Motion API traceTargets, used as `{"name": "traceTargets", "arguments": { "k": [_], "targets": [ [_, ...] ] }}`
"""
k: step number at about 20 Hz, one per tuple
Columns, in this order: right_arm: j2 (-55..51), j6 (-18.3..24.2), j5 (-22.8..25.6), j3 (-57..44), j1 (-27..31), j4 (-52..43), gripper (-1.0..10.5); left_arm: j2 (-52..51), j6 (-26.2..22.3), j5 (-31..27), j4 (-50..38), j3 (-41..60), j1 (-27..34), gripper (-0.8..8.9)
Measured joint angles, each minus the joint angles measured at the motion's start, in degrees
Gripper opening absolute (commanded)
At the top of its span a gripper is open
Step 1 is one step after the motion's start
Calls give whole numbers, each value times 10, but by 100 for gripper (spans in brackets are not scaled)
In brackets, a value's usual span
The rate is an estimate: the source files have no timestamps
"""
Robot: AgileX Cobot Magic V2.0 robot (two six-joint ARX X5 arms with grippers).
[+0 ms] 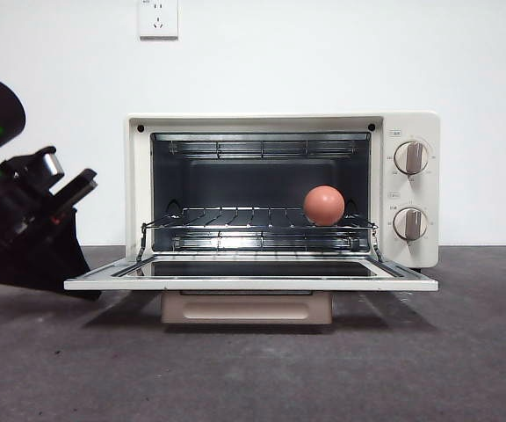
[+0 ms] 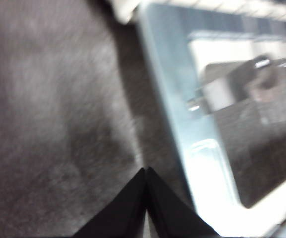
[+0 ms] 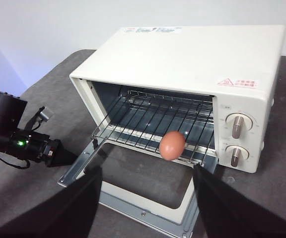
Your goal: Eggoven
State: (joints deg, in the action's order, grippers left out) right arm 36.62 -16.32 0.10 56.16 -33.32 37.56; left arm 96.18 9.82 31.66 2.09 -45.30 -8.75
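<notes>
Left tool (image 2: 146,171) pressed together, low over dark grey surface (image 1: 464,352) beside open oven (image 1: 281,189) door; white wall w/ socket (image 1: 158,18) behind. Right tool (image 3: 148,171) spread, egg (image 3: 172,145) on rack just ahead.

Oven (image 1: 271,123) door (image 1: 253,283) down, cavity open; egg (image 1: 324,205) blocks rack (image 1: 235,220) right side.

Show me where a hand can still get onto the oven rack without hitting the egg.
The wire rack is bare from its left end to the middle. The egg crowds the end by the knobs. The open door lies flat in front, its glass bare. The left gripper, fingers shut, sits low beside the door's left edge; the right gripper hangs open, back from the door.
</notes>
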Motion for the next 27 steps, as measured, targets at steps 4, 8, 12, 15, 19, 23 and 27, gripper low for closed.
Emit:
{"name": "traceTargets", "arguments": {
  "k": [4,8,12,15,19,23,27],
  "targets": [
    [0,0,16,0,0,5,293,10,2,36,-3,0,-5,6],
    [0,0,16,0,0,5,293,14,4,76,-2,2,0,6],
    [0,0,16,0,0,7,293,15,33,115,-26,7,10,6],
    [0,0,16,0,0,9,293,16,86,147,-98,7,20,6],
    [0,0,16,0,0,17,293,16,173,171,-226,7,23,6],
    [0,0,16,0,0,33,293,16,263,162,-392,6,21,7],
    [0,0,16,0,0,40,293,16,326,161,-443,5,21,7]
  ]
}}
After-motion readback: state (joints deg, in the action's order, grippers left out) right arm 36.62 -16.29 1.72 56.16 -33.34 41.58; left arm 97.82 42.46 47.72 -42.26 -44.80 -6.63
